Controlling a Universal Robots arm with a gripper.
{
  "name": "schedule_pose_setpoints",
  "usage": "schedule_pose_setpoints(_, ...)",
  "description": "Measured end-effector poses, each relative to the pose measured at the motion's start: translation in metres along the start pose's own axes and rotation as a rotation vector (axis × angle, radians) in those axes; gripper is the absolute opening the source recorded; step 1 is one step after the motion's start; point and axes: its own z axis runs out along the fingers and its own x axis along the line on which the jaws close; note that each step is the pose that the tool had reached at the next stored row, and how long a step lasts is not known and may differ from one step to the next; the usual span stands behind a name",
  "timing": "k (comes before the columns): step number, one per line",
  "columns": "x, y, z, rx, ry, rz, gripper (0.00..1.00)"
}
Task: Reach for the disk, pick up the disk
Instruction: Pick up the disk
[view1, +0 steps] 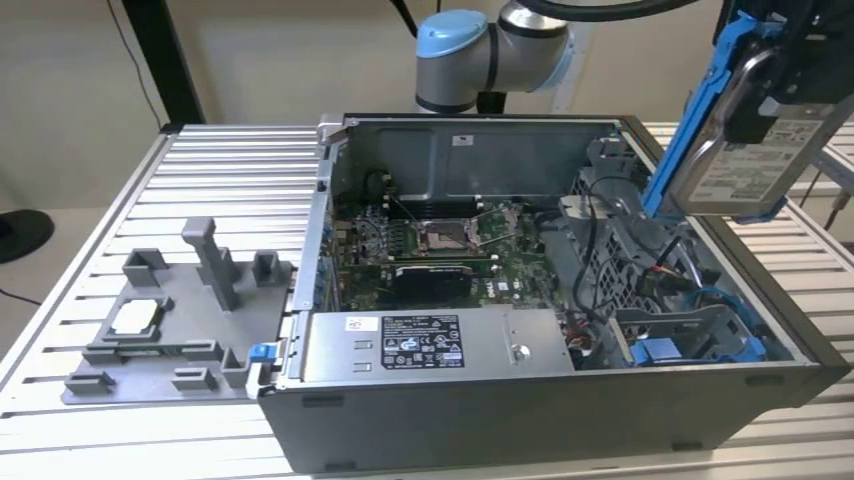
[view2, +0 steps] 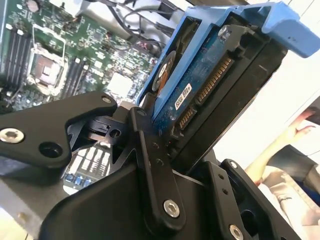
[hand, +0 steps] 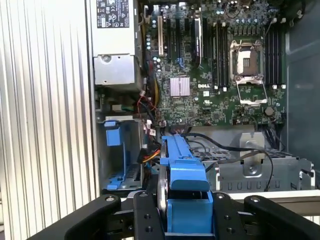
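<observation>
The disk (view1: 754, 165) is a silver drive with a white label in a blue bracket. It hangs tilted, nearly on edge, above the open computer case (view1: 534, 410), at the exterior view's right. My gripper (view1: 801, 75) is shut on the disk from above. In the second wrist view the disk (view2: 210, 85) shows its circuit-board side and connector, clamped by the black fingers (view2: 150, 160). In the first wrist view the blue bracket edge of the disk (hand: 182, 170) stands between the two fingers of my gripper (hand: 187, 222).
Below lie the motherboard (view1: 441, 240), the power supply (view1: 427, 345) and a blue caddy (view1: 694, 345) in the case corner. A grey fixture (view1: 174, 340) holding a small silver chip (view1: 134, 318) sits on the slatted table (view1: 227, 160). A person's hand (view2: 295, 130) is nearby.
</observation>
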Motion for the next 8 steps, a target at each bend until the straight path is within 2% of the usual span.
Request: schedule_pose_setpoints(8,0.0274,-0.0019,0.0017,-0.0006,0.0001,0.000,0.00)
